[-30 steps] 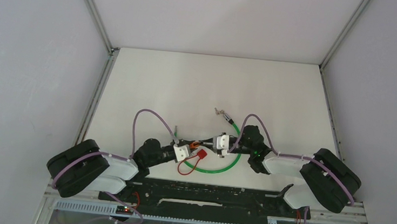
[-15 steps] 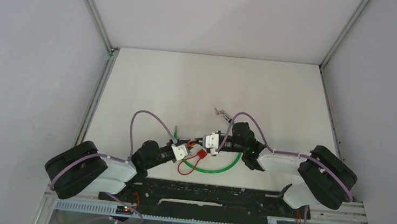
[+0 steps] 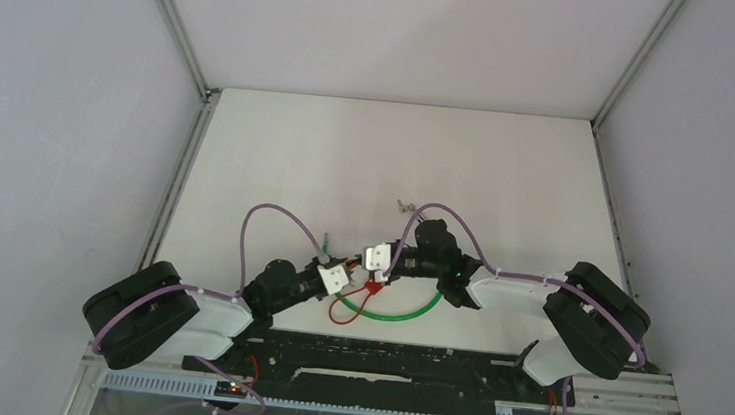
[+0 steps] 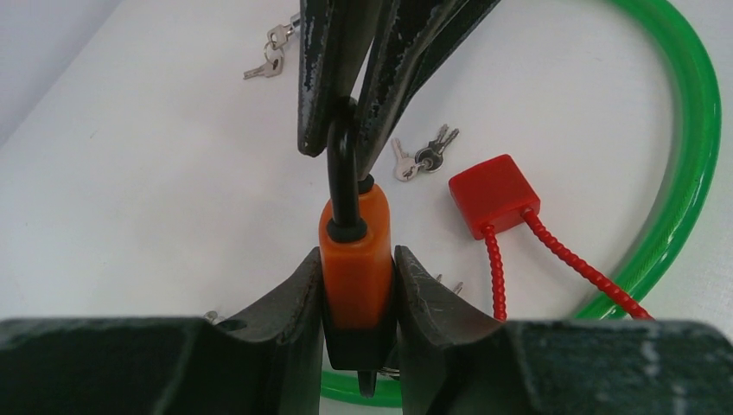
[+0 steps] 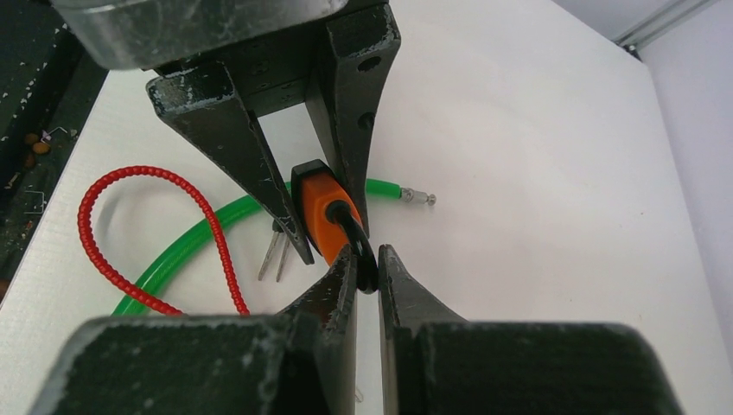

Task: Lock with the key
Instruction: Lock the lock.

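Note:
My left gripper (image 4: 356, 259) is shut on the body of an orange padlock (image 4: 354, 251), which is held nearly level off the table. My right gripper (image 5: 367, 255) comes from the opposite side and is shut on the padlock's black shackle (image 5: 363, 259). A dark key head (image 4: 367, 380) sticks out from the lock's base. Two silver keys (image 5: 277, 251) dangle beside the lock. In the top view both grippers meet at the padlock (image 3: 358, 267) near the table's front middle.
A red cable lock (image 4: 493, 194) and a green cable loop (image 4: 691, 173) lie on the table just right of the padlock. A small bunch of keys (image 4: 423, 156) rests beyond it, and another key bunch (image 4: 272, 56) lies farther back.
My right arm has moved a little left, its fingers still at the left gripper and the padlock's shackle. The left arm has stayed almost still with the lock.

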### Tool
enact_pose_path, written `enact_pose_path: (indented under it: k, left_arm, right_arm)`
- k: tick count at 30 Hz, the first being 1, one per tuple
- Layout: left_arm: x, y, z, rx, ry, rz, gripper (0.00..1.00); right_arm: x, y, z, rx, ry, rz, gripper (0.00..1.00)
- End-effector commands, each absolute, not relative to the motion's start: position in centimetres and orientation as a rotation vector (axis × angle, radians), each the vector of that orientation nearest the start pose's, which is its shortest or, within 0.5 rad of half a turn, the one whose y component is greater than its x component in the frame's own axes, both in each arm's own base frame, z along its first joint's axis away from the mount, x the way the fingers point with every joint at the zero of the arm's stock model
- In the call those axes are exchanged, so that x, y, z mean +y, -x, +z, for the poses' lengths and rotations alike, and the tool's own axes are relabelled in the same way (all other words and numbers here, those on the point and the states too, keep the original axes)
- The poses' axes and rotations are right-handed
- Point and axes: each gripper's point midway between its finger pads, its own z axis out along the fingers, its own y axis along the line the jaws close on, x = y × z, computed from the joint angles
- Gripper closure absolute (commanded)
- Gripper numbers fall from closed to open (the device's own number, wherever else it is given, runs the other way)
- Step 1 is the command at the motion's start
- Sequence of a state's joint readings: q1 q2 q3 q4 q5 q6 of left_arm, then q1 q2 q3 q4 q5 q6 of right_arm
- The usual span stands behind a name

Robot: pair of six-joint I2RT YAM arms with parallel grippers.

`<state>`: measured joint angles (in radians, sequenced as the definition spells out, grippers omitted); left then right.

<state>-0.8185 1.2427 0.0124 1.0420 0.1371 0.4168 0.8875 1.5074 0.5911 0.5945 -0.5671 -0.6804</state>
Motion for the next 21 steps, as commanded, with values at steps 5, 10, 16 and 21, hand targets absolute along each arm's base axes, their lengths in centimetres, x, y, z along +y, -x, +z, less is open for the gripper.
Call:
enact_pose_path:
  k: [5,10,16,21]
  left_arm:
    - [-26.9,-17.6,20.3,0.823,-0.986,-0.585,1.00]
    - [-26.8,-17.6,20.2,0.821,-0.987,-0.586,1.00]
    - [-26.8,-17.5,20.4,0.811,-0.983,-0.586,1.00]
    - [-26.7,-17.4,20.4,0.808,-0.982,-0.586,1.00]
  right_arm:
    - [35.9,-19.0,5.7,1.211,1.742,0.698,1.00]
    - [36.2,-18.7,5.5,1.209,1.761,0.712,1.00]
    - [36.7,-18.1,4.8,1.216,1.799,0.738,1.00]
    - [36.9,-17.6,4.2,1.232,1.836,0.775,1.00]
